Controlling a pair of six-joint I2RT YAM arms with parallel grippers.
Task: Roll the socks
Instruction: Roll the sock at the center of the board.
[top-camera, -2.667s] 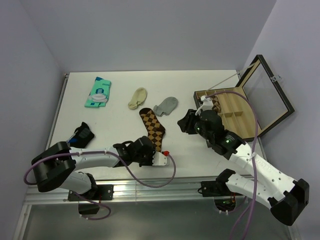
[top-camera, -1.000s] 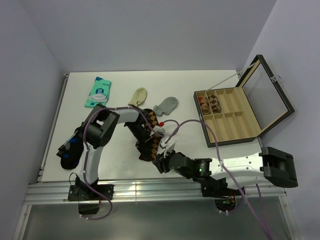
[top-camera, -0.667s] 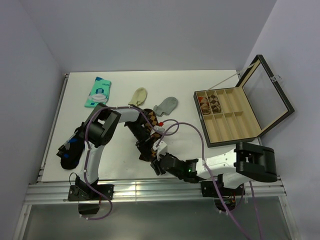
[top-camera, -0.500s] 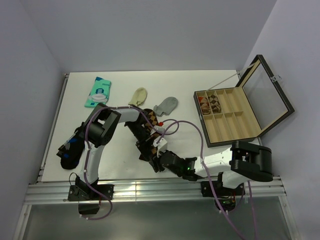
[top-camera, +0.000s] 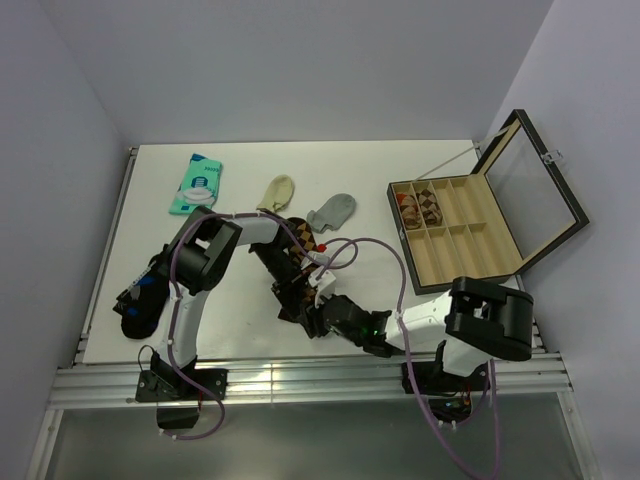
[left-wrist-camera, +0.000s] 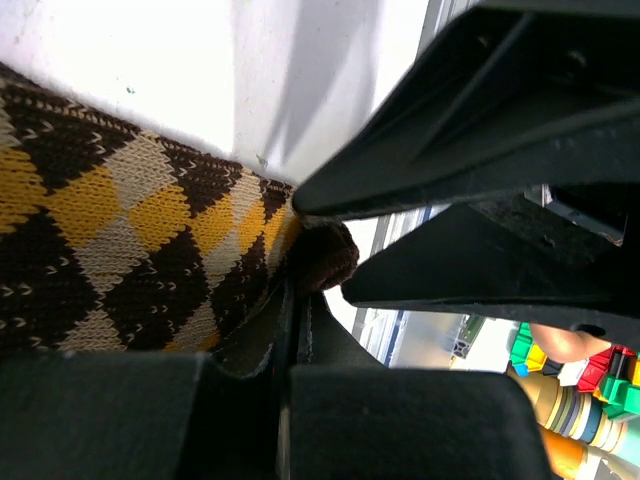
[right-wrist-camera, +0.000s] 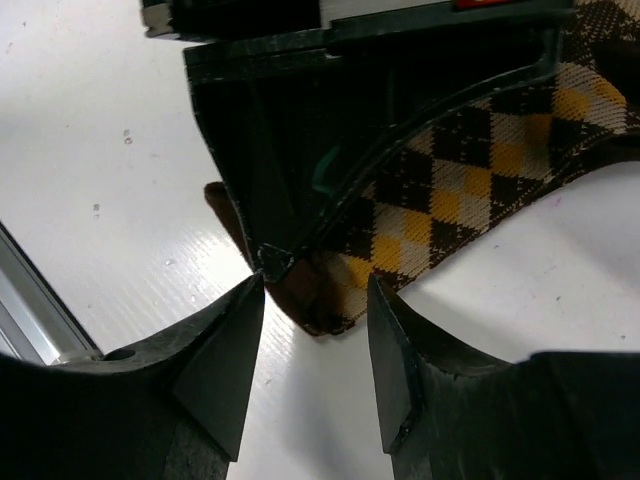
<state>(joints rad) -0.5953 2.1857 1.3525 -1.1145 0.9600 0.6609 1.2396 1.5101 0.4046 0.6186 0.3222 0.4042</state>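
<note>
L gripper (left-wrist-camera: 290, 372) pinched argyle sock (left-wrist-camera: 120, 250) at brown end; R gripper (right-wrist-camera: 317, 284) spread astride it. Soft, limp knit; prob. best gripped at edge.

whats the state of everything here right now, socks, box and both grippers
argyle sock, mostly flat on the table, not rolled, near end pinched
cream sock, lying loose, unrolled
grey sock, lying loose, unrolled
wooden box, lid open
left gripper, shut on the argyle sock's near end
right gripper, open, fingers on either side of that same end
</note>
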